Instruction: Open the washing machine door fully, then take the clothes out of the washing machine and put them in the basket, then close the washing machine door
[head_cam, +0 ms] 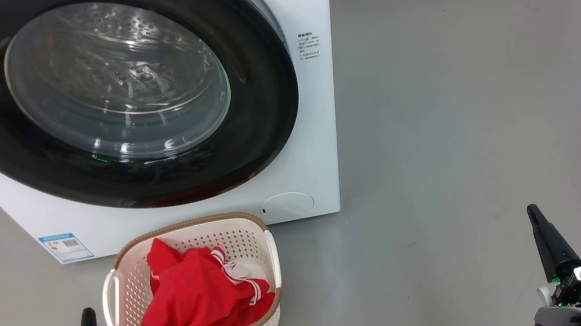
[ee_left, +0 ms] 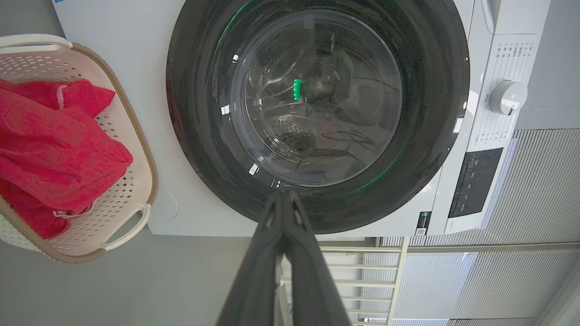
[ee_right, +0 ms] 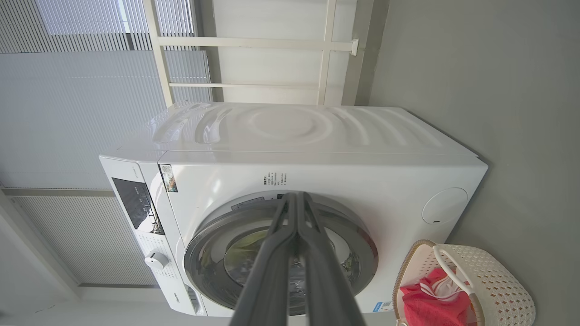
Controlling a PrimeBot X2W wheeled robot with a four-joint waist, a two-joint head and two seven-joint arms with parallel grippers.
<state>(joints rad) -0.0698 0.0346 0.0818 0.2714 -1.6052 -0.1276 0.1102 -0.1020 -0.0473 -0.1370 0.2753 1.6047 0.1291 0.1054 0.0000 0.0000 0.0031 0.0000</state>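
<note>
now | clothes [head_cam: 196, 301] in basket [head_cam: 191, 221] — near left jaws, far from right jaws | both pairs together

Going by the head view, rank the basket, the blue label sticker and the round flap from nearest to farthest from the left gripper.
1. The basket: on the floor, just right of the left gripper.
2. The blue label sticker: ahead, low on the washing machine, left corner.
3. The round flap: low on the front, far right.

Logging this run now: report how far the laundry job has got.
Done: the clothes lie in the basket, and the washing machine door looks shut on the washing machine. In hand: nothing; left gripper and right gripper are shut, empty, hanging clear. Left: nothing apparent.
</note>
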